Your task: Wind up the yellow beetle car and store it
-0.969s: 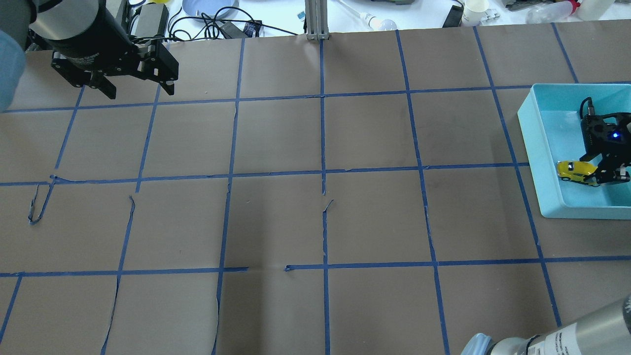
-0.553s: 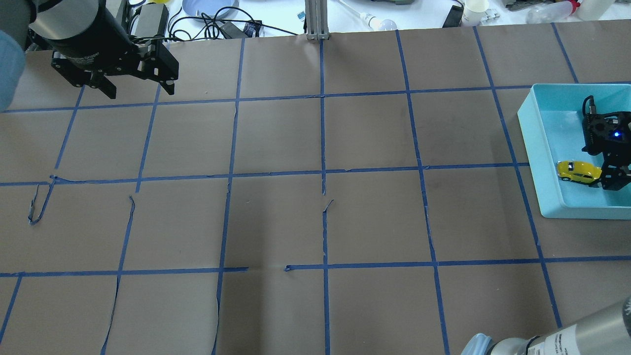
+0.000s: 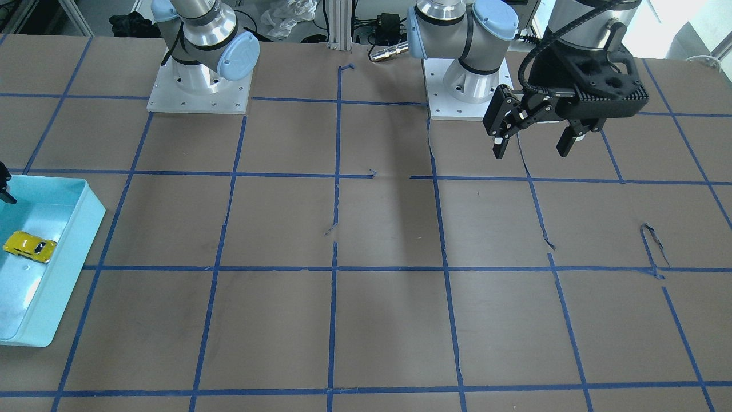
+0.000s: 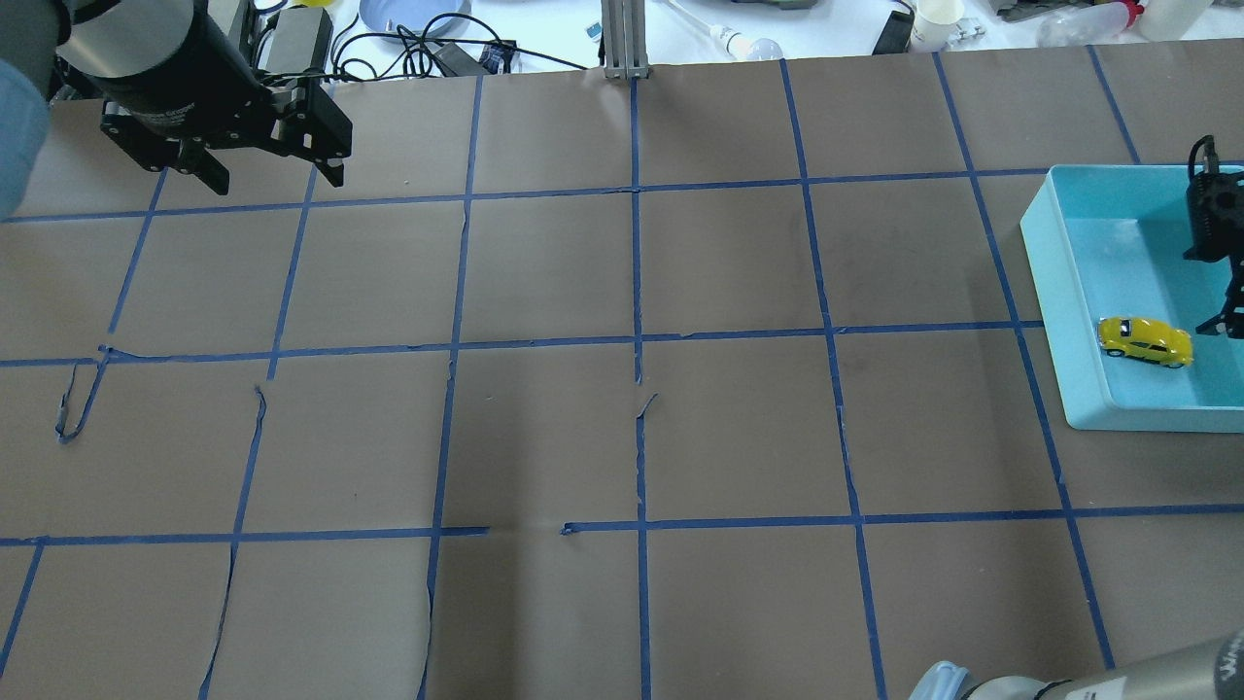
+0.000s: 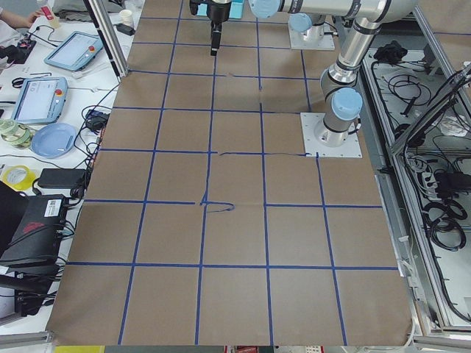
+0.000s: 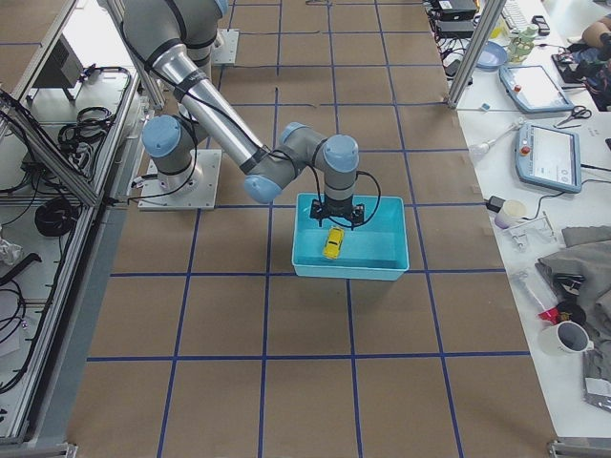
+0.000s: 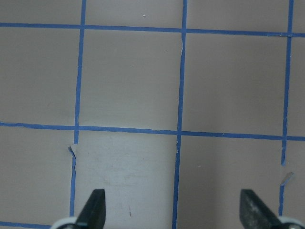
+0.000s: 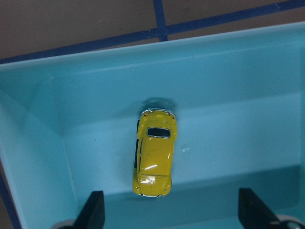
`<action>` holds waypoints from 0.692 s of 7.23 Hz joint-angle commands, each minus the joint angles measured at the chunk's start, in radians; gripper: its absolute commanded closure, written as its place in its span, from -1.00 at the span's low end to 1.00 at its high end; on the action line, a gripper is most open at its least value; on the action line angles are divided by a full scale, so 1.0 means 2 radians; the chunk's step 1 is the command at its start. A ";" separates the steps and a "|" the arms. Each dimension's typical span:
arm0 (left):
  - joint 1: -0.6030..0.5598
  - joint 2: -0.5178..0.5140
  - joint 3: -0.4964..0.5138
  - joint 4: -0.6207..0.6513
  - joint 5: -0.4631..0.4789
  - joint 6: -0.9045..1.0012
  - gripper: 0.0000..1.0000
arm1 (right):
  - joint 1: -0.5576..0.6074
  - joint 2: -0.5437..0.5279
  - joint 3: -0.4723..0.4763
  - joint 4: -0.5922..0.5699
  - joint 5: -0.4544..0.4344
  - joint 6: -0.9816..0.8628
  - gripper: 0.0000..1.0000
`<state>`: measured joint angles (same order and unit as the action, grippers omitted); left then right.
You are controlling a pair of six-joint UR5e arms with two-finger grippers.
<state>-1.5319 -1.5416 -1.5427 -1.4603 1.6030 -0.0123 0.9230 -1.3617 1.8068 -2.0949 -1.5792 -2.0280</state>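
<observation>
The beetle car (image 8: 153,152) is yellow, the bin (image 8: 33,157) turquoise, the table (image 4: 544,272) brown with blue gridlines (image 4: 637,262).

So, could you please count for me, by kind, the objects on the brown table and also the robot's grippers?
yellow beetle car: 1, lying inside the bin
turquoise bin: 1
grippers: 2, the left gripper and the right gripper, both open and holding nothing
Total: 4

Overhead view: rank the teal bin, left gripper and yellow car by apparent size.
1. teal bin: largest, even though the frame edge crops it.
2. left gripper: second; it is raised toward the camera, so it probably looks bigger than it is.
3. yellow beetle car: clearly smallest.
</observation>
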 commanded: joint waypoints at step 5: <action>0.000 0.001 0.000 0.000 0.002 0.000 -1.00 | 0.062 -0.088 -0.183 0.302 -0.015 0.044 -1.00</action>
<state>-1.5318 -1.5407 -1.5431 -1.4604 1.6074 -0.0123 1.0390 -1.5015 1.4664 -1.5677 -1.6077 -1.9631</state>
